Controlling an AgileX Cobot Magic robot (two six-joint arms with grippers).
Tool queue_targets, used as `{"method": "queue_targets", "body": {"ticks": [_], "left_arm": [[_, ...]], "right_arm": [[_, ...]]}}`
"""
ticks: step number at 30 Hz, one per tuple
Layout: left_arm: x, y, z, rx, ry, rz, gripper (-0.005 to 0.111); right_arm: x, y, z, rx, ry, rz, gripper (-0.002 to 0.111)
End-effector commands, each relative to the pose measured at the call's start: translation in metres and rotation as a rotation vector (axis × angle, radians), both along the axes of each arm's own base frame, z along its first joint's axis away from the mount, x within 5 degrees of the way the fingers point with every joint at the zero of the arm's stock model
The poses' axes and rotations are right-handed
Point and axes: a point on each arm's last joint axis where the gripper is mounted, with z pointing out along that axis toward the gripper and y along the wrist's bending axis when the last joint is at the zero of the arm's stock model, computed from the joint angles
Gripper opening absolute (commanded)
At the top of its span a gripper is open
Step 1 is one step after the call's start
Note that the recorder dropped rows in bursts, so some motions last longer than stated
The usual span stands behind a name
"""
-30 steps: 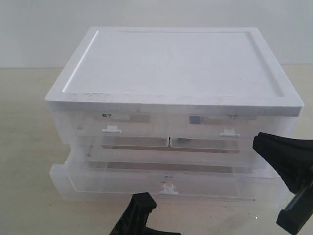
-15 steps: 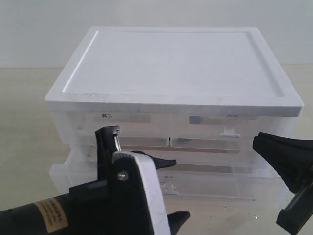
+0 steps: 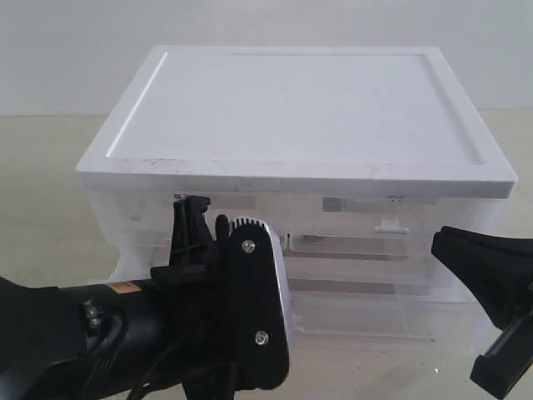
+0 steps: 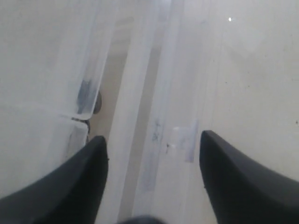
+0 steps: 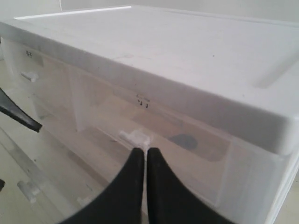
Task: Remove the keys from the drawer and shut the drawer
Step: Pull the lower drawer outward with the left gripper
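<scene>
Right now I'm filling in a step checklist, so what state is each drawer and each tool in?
Wide clear plastic bottom drawer: pulled out slightly.
Small clear plastic upper right drawer: closed.
Small clear plastic upper left drawer: closed.
Black left tool: open, holding nothing.
Black right tool: shut, holding nothing.
Silvery keys: not clearly visible.

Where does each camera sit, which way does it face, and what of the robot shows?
Left wrist: close up on the translucent plastic drawer cabinet's front edges; open left gripper frames it.
Right wrist: faces the cabinet's upper right drawer tab; shut right gripper pointing at it.
Exterior: in front, slightly above, facing the cabinet front; both grippers low in frame.
Shared: exterior and right wrist both show the white top.
</scene>
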Motion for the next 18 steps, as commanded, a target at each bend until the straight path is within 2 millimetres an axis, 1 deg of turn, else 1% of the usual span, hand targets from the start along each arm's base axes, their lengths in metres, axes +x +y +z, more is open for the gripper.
{"method": "queue_targets", "body": {"ticks": [1,2,3,5,7,8,12,17,18], "left_arm": [[0.007,-0.002,-0.012,0.059,0.004,0.001,0.053],[0.007,-0.002,-0.015,0.073,0.001,-0.006,0.051],[0.007,-0.003,-0.017,0.09,-0.002,-0.015,0.046],[0.008,-0.004,-0.02,0.121,-0.019,-0.041,0.029],[0.007,-0.004,-0.021,0.129,-0.023,-0.06,0.008],[0.006,-0.004,-0.02,0.121,-0.013,-0.061,0.005],[0.003,-0.004,-0.019,0.109,0.003,-0.075,0.005],[-0.011,-0.001,-0.012,0.075,0.042,-0.195,0.005],[-0.015,0.002,-0.009,0.055,0.055,-0.217,0.005]], "right_arm": [[0.001,0.0,0.002,-0.001,-0.01,-0.002,0.0],[0.001,0.0,0.002,-0.001,-0.01,-0.002,0.0],[0.001,0.0,0.002,-0.001,-0.01,-0.002,0.0],[0.001,0.0,0.002,-0.001,-0.01,-0.002,0.0],[0.001,0.0,0.002,-0.001,-0.01,-0.002,0.0],[0.001,0.0,0.002,0.0,-0.011,-0.001,0.0],[0.001,0.0,0.002,0.0,-0.011,-0.001,0.0],[0.001,0.0,0.002,0.005,-0.011,-0.006,0.0],[0.002,0.0,0.002,0.006,-0.011,-0.007,0.0]]}}
